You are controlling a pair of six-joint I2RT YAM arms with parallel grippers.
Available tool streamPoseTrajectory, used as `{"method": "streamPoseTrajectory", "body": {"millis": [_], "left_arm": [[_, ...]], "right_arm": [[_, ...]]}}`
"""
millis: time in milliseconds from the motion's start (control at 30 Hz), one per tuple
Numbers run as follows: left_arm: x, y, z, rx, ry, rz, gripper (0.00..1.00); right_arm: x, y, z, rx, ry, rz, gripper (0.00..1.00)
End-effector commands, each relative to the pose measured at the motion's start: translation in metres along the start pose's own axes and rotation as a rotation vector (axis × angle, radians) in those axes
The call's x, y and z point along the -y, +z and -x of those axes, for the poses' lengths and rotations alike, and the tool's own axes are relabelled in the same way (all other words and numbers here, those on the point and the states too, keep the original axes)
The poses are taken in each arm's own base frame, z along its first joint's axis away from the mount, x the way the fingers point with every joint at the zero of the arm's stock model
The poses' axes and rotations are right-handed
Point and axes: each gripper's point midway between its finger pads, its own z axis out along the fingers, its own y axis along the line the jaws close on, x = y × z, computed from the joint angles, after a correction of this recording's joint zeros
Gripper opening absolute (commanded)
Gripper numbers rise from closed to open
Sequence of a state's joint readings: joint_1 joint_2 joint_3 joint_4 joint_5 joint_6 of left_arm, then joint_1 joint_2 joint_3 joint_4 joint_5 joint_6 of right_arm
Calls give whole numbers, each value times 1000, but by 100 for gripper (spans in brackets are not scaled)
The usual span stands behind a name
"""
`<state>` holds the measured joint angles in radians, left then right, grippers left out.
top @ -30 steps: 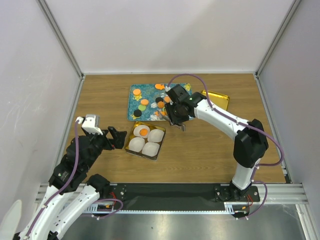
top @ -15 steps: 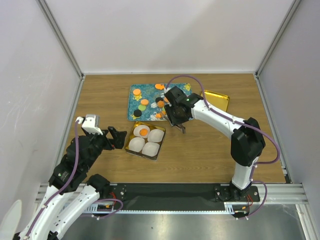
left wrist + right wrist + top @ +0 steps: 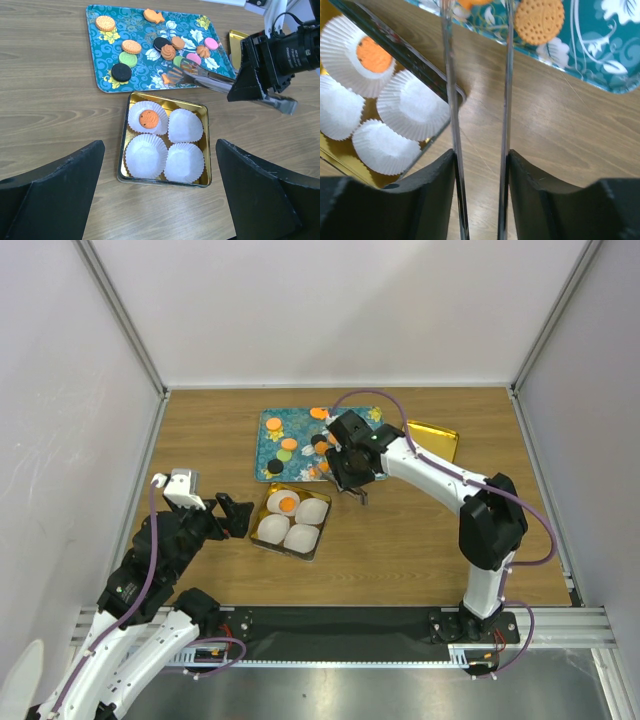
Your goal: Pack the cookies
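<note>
Several cookies in orange, green, pink and dark brown lie on the teal flowered tray. One orange cookie sits in a white paper cup of the gold box. My right gripper is shut on metal tongs. The tongs' tips reach over the tray's near edge by an orange cookie. In the right wrist view the two tong arms run up between my fingers, with a round orange cookie beside them. My left gripper hangs open near the box with nothing between its fingers.
The gold box holds three other white paper cups, with nothing in them. A gold lid lies right of the tray. White walls enclose the wooden table on three sides.
My right arm has shifted a little left toward the tray, carrying the tongs with it. The left arm has not moved.
</note>
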<state>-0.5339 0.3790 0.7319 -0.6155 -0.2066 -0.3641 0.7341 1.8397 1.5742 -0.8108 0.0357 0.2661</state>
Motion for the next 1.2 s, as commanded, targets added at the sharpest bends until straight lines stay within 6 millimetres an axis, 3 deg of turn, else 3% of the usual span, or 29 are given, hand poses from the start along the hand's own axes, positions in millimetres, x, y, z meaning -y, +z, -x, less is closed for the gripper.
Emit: {"method": "streamPoseTrajectory", "body": {"millis": [0,267,667,967,1167], "left_arm": [[-1,1,5,23,9,2,100],[-1,1,5,25,10,3,100],[0,1,5,25,12,-1,100],[-1,0,5,27,10,0,100],[-1,0,6,31,9,0,100]], "right_arm": [[-17,-4,25,46,-1,70,50],[-28,-2,30,36,-21,86,52],[-11,7,23,9,-53,-67,52],[-23,13,20,-19,-71,-20,50],[-5,6,26,-12,-33,-31,42]]}}
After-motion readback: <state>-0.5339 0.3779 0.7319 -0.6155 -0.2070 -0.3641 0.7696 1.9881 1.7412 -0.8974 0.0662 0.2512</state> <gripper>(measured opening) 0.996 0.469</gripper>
